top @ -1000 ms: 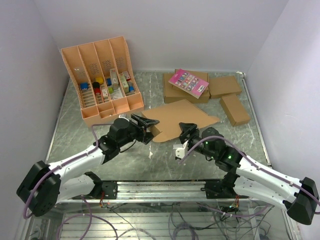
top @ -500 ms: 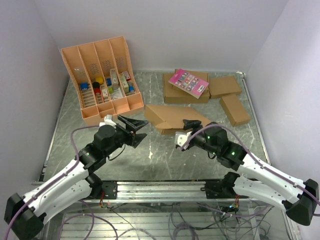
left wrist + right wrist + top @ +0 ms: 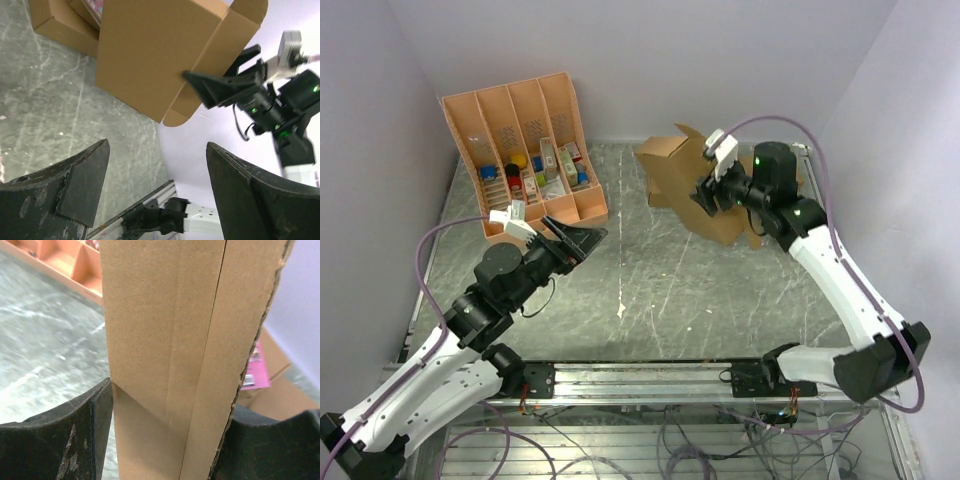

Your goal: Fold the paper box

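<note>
The paper box (image 3: pixel 677 172), a large brown cardboard piece with flaps, hangs tilted in the air above the back right of the table. My right gripper (image 3: pixel 710 196) is shut on its near edge. In the right wrist view the folded cardboard (image 3: pixel 170 355) fills the gap between both fingers (image 3: pixel 80 435). My left gripper (image 3: pixel 582 240) is open over the left middle of the table, well apart from the box. The left wrist view looks across at the box (image 3: pixel 150 55), with nothing between that gripper's own fingers (image 3: pixel 75 185).
An orange-tan compartment tray (image 3: pixel 560 125) with small items leans at the back left. Smaller brown boxes (image 3: pixel 55 22) and a pink card (image 3: pixel 255 367) lie behind the lifted cardboard. A metal rail (image 3: pixel 640 375) runs along the near edge.
My right arm has lifted the paper box off the table and swung it up to the back right. My left gripper has opened a little wider and drawn back to the left.
</note>
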Available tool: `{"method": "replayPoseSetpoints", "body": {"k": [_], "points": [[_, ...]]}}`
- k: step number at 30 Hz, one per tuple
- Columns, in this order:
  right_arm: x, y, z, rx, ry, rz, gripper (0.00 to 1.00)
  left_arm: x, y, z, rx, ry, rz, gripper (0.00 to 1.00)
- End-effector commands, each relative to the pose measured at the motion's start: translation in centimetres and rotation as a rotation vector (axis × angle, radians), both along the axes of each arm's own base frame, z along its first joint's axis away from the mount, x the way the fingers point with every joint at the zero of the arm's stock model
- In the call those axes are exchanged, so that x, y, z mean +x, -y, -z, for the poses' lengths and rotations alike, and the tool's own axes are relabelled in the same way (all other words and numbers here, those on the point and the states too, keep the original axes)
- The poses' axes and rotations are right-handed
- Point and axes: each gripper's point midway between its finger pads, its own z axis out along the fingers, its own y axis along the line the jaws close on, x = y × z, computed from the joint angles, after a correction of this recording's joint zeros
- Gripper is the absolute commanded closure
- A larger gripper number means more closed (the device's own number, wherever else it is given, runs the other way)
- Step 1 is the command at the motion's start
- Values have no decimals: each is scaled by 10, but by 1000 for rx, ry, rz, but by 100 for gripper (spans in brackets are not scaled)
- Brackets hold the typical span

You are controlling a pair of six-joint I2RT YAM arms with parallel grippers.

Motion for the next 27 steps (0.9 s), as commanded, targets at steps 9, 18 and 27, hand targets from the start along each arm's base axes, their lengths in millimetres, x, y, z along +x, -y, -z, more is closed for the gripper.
{"method": "replayPoseSetpoints", "body": {"k": [9,18,27], "points": [[-25,-16,53,679,-814,30,61,2,-3,21,136,82,10,13],[-54,-25,122,979,-1098,99,59,-2,-4,48,159,48,24,13],[-44,-28,171,1063,-1205,165,58,2,9,67,149,18,67,14]]}}
